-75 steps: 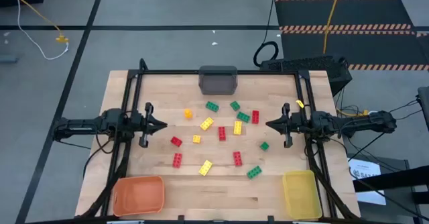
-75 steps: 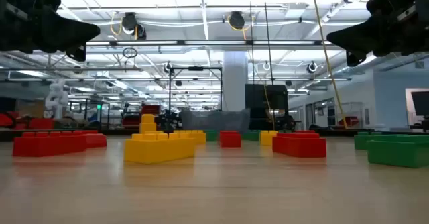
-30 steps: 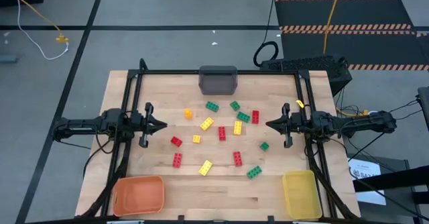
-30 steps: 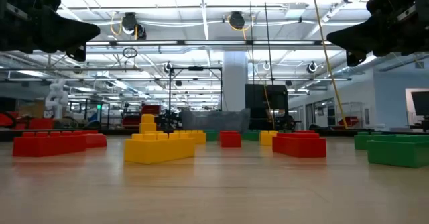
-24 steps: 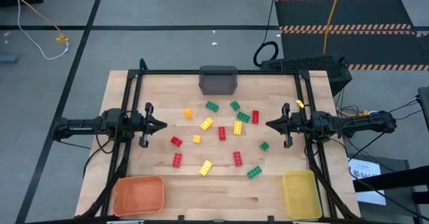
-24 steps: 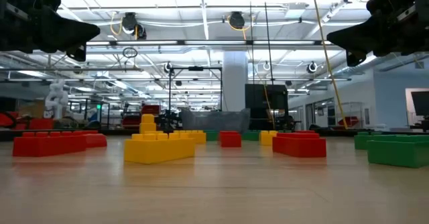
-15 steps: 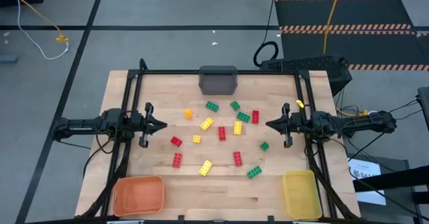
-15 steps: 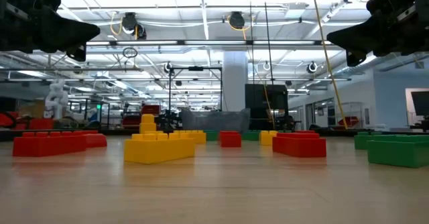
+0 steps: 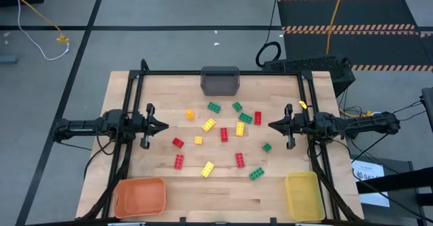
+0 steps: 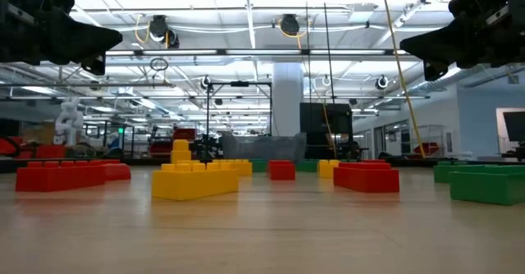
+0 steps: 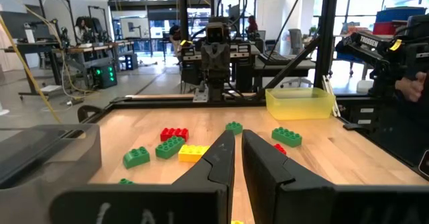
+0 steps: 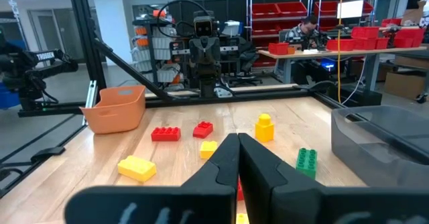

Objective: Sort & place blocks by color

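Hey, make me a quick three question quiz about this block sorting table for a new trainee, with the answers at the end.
1. True or false: the orange bin already holds blocks.
2. Which bin sits at the table's far edge, between the two arms' sides? A) gray bin B) yellow bin C) orange bin
3. Fill in: the left gripper and right gripper both hang above the table with jaws ____.

Key: 1 false, it looks empty and the blocks lie loose on the wood; 2 A; 3 shut.
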You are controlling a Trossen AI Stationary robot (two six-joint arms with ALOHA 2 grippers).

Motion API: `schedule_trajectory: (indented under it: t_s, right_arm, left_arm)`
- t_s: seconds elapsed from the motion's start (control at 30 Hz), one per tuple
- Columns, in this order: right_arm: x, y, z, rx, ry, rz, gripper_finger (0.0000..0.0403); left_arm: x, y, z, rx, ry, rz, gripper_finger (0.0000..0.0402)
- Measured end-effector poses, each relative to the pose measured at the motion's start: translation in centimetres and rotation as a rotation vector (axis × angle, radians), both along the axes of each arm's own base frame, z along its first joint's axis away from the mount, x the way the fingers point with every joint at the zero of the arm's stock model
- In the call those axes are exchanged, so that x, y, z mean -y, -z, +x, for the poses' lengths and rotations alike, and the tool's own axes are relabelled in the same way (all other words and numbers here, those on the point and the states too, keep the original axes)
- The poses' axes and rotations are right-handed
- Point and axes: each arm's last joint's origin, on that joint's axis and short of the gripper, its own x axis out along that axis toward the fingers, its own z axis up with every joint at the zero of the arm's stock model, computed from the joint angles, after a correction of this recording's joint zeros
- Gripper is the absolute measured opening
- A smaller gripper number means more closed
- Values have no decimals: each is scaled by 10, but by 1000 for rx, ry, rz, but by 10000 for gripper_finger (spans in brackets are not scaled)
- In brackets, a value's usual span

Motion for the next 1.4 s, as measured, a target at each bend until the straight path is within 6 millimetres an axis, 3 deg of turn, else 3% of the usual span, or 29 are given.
schedule_trajectory:
  t_s: [0.67,0.87,1.07,1.4]
  right_arm:
    - [0,-1,0,25,-10,280,0]
    - [0,-2,0,30,-8,219,0]
    - [0,-5,0,66,-10,197,0]
    - [0,-29,-4,298,10,9,19]
  left_arm:
    - [0,0,0,0,0,0,33]
    - [0,0,0,1,0,6,33]
    - [-2,-2,0,24,-89,265,33]
    - [-3,-9,-1,98,-117,278,33]
